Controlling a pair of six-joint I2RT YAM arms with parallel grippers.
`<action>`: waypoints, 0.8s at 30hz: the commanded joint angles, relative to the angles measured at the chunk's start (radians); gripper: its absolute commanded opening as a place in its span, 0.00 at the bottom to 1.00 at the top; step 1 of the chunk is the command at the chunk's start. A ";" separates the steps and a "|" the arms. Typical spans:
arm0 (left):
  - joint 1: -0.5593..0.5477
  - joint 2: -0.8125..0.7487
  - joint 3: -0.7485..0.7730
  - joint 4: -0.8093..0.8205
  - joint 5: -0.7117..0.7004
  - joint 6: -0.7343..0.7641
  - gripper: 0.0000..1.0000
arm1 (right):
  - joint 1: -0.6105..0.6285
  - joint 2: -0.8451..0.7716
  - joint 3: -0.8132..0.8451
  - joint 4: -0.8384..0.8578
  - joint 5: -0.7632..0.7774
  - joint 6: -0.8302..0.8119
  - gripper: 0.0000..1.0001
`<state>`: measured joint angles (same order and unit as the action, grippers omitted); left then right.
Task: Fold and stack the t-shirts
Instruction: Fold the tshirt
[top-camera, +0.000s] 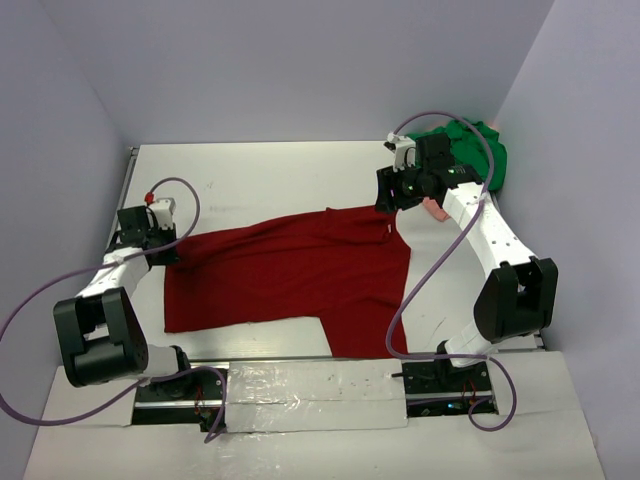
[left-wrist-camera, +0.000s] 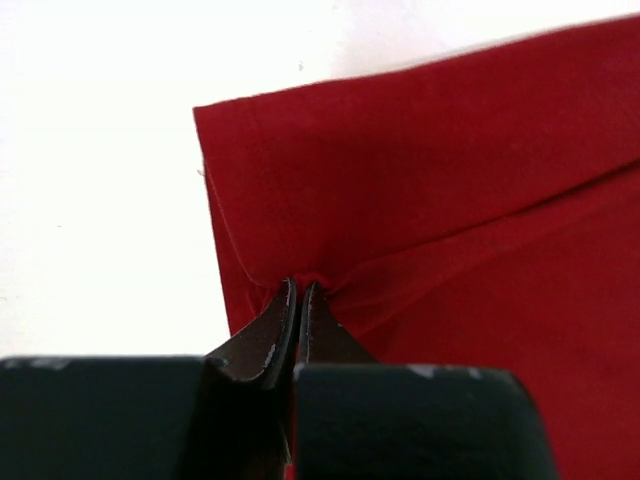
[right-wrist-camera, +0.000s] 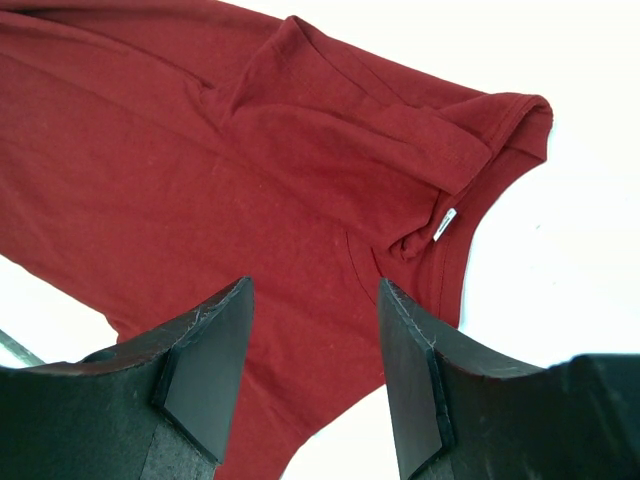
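Note:
A large dark red t-shirt lies spread across the middle of the table, with one sleeve pointing to the near edge. My left gripper is at its left edge, shut on a pinch of the red cloth close to a hemmed corner. My right gripper hovers open above the collar end. Nothing is between its fingers, and the red t-shirt with its white neck label lies below them. A bright green t-shirt is bunched at the back right, and a bit of a pale pink one shows beside it.
Grey walls close in the white table on the left, back and right. Purple cables loop from both arms. The two arm bases stand on a taped strip at the near edge.

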<state>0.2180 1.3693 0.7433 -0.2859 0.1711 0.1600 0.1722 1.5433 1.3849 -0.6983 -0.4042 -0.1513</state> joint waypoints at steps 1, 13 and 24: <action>0.007 0.005 -0.005 0.158 -0.054 -0.036 0.00 | -0.007 -0.040 0.009 0.002 -0.005 -0.008 0.59; 0.000 0.263 0.186 0.277 -0.108 -0.148 0.00 | -0.007 -0.031 0.003 0.006 0.015 -0.011 0.59; -0.028 0.363 0.260 0.297 -0.119 -0.182 0.01 | -0.008 -0.040 -0.004 0.006 0.016 -0.016 0.59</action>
<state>0.1921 1.7332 0.9718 -0.0246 0.0563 -0.0082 0.1719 1.5433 1.3846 -0.6983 -0.3992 -0.1516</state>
